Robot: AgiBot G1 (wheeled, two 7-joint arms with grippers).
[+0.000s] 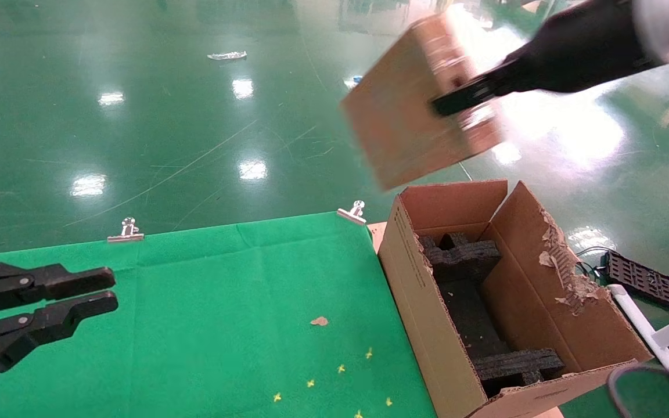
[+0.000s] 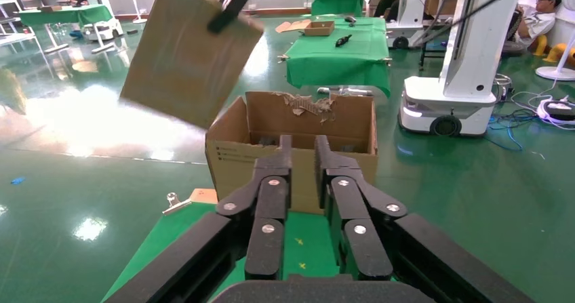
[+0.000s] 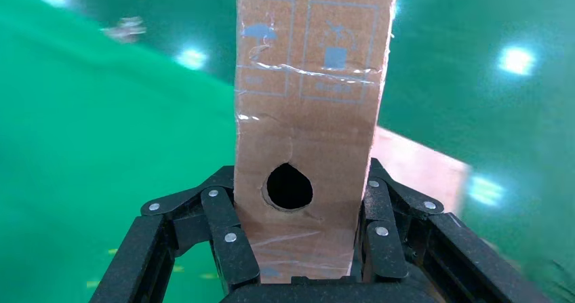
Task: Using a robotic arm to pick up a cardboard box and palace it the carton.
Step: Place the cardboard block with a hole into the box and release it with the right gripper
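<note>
The robotic arm's right gripper [image 1: 462, 101] is shut on the cardboard box [image 1: 410, 116], a flat brown block held tilted in the air above and beyond the carton's far end. In the right wrist view the cardboard box [image 3: 312, 113] sits between the fingers [image 3: 230, 242], its narrow face with a round hole toward the camera. The carton [image 1: 427, 302] stands open at the right of the green table, with black foam inserts [image 1: 465, 258] inside and a torn right flap. It also shows in the left wrist view [image 2: 230, 157]. My left gripper [image 1: 108, 290] hovers high at the table's left, fingers slightly apart, empty.
The green cloth [image 1: 224, 319] is held by metal clips [image 1: 127, 230] at the far edge. A cardboard scrap [image 1: 319, 320] and yellow marks lie on it. A black grid piece [image 1: 645, 281] and white frame lie right of the carton. Other tables and a white robot base [image 2: 447, 99] stand beyond.
</note>
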